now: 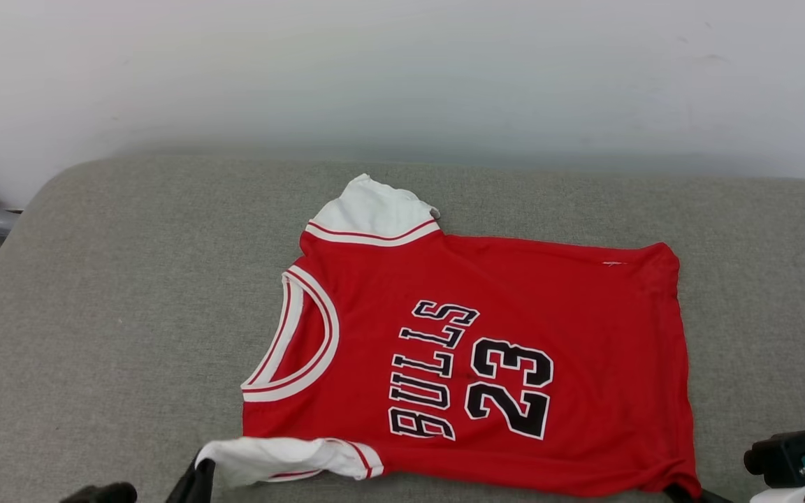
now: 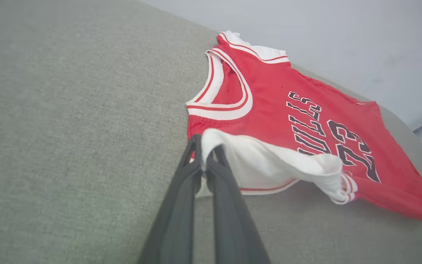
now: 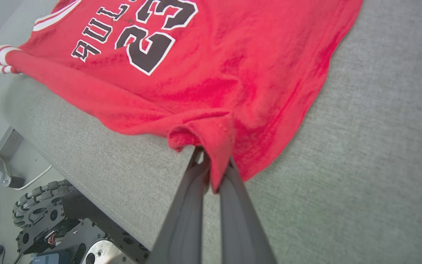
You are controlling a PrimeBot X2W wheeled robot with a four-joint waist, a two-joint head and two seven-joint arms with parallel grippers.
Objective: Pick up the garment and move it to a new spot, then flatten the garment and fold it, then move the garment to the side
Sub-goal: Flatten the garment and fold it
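**Item:** red Bulls 23 T-shirt [image 1: 486,335], print side up.

**Location:** lying sideways on the grey padded bench [image 1: 95,314]. The collar points to the bench's left edge and the hem to its right edge. The near side runs along the front edge.

**Left gripper** [image 2: 204,146]: clamped on the near white sleeve [image 2: 269,161], which is lifted clear of the bench.

**Right gripper** [image 3: 213,165]: clamped on the near hem corner [image 3: 211,139], with the cloth bunched above the fingers.

**Hazards for you to weigh:**
- The left grip holds only sleeve fabric. A hard pull would probably stretch the sleeve rather than carry the body, or the cloth could slide out.
- The two grips are unlike. If you raise them unevenly, the shirt will likely twist and the print side will crease.
- The far sleeve [image 1: 374,209] is rumpled. Dragging may fold it under.
- The near side sits close to the front edge. If either grip lets go, that side could slip off the bench.
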